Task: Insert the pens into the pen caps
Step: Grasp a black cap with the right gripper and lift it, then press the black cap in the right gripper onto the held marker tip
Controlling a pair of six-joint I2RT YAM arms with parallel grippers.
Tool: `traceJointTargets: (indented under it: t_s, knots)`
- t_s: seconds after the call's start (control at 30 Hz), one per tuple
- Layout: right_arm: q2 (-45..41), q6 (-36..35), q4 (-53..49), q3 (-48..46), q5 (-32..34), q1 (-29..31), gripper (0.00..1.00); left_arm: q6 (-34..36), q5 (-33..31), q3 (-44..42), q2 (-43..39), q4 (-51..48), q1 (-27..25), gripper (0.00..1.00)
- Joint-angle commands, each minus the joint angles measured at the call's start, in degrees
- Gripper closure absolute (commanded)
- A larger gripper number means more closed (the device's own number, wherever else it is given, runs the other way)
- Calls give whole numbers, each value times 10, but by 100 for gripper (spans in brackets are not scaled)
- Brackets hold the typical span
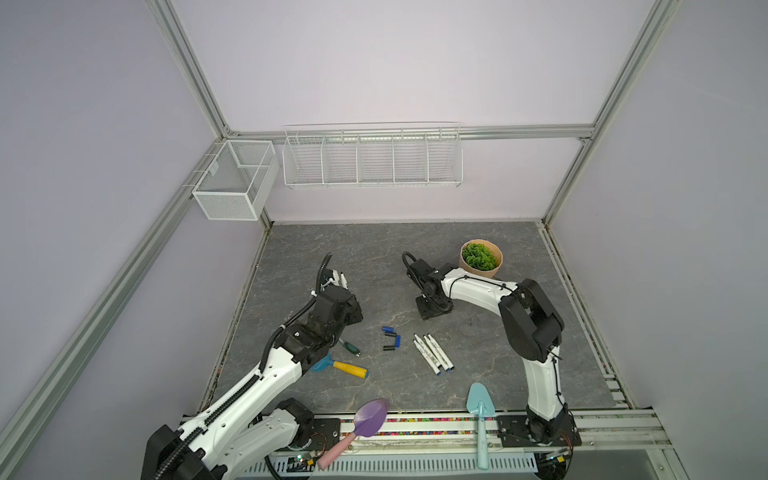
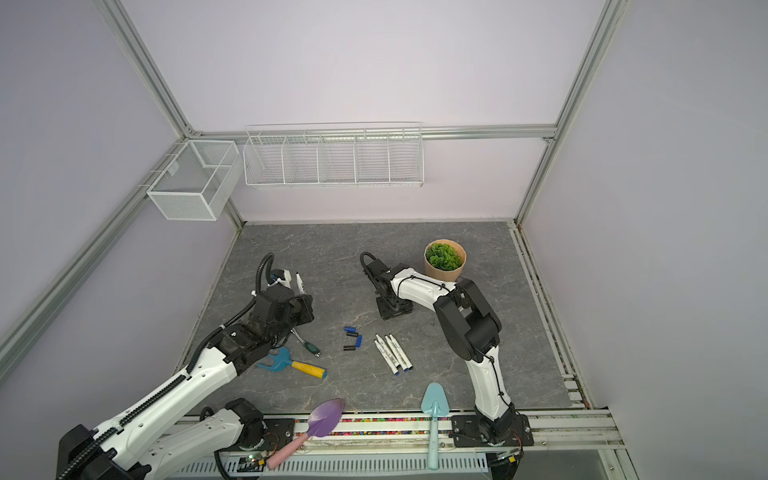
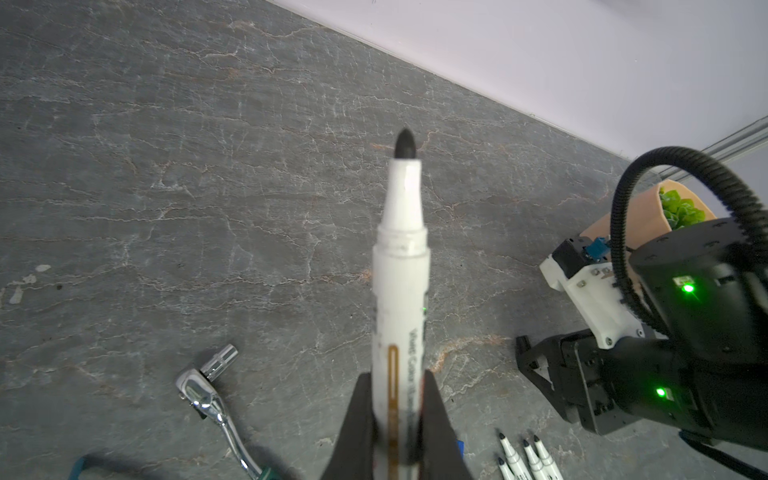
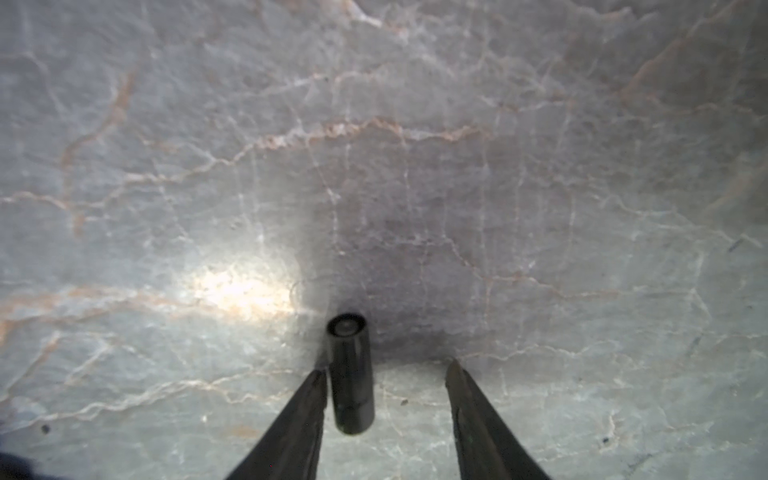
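Observation:
In the left wrist view my left gripper (image 3: 397, 376) is shut on a white pen (image 3: 401, 291), whose bare black tip points away over the table. Both top views show that pen (image 1: 343, 279) (image 2: 299, 282) held up at the left. My right gripper (image 4: 386, 368) is open and low over the table, with a black pen cap (image 4: 349, 374) between its fingers. The cap touches one finger and stands clear of the other. Several uncapped pens (image 1: 434, 353) (image 2: 392, 351) lie side by side mid-table. Loose blue and black pen caps (image 1: 390, 337) (image 2: 352, 338) lie just left of them.
A green-handled ratchet wrench (image 1: 349, 346) (image 3: 208, 395) and a blue and yellow tool (image 1: 340, 366) lie by the left arm. A potted plant (image 1: 481, 257) stands behind the right arm. A purple trowel (image 1: 370, 417) and a teal trowel (image 1: 480, 405) rest at the front edge.

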Motion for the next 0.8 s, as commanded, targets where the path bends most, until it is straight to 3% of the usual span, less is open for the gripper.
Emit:
traceJointTargets:
  t_s: [0.0, 0.23, 0.4, 0.6, 0.77]
  knots:
    - [20, -10, 9, 3, -9, -3, 54, 20, 24, 14, 4, 14, 4, 100]
    - [32, -23, 14, 8, -17, 0, 74, 59, 79, 28, 20, 10, 4, 100]
    - [10, -29, 37, 8, -31, -11, 93, 120, 168, 42, 44, 22, 4, 100]
    - [-127, -40, 125, -10, -104, -49, 93, 191, 271, 59, 59, 28, 1, 100]
    - [-246, -45, 253, -41, -258, -59, 93, 206, 277, 40, 44, 82, -8, 100]
